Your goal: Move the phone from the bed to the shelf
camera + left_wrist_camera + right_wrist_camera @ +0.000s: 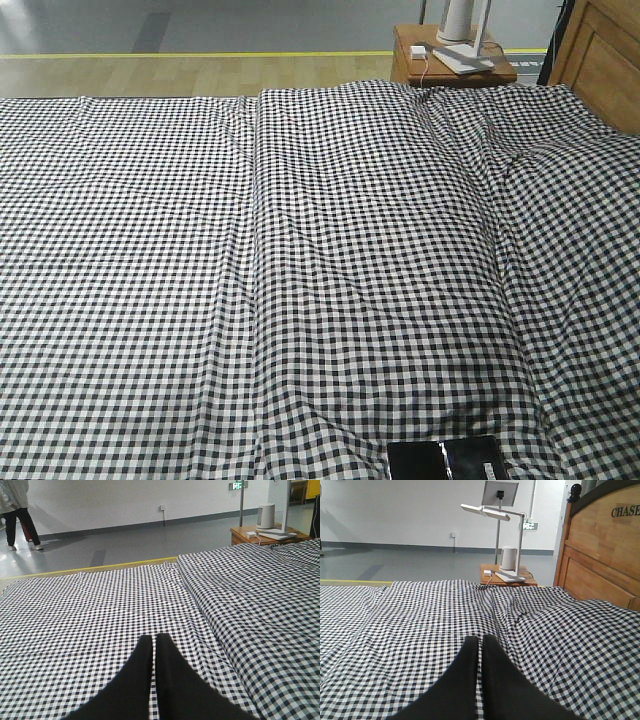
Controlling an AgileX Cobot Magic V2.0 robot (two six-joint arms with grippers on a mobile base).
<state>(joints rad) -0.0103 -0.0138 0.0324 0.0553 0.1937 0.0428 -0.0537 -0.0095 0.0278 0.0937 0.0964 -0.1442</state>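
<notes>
Lying flat on the checked bed (300, 250), the black phone (447, 460) is seen at the very bottom edge of the front view, partly cut off, with a small white sticker on it. The left gripper (154, 647) is seen low near the cloth with its two black fingers pressed together and nothing between them, and the right gripper (481, 649) is closed the same way, with the wooden headboard (600, 555) off to its right. A small nightstand (487, 575) with a white lamp (490, 511) on it is seen past the far side of the bed.
</notes>
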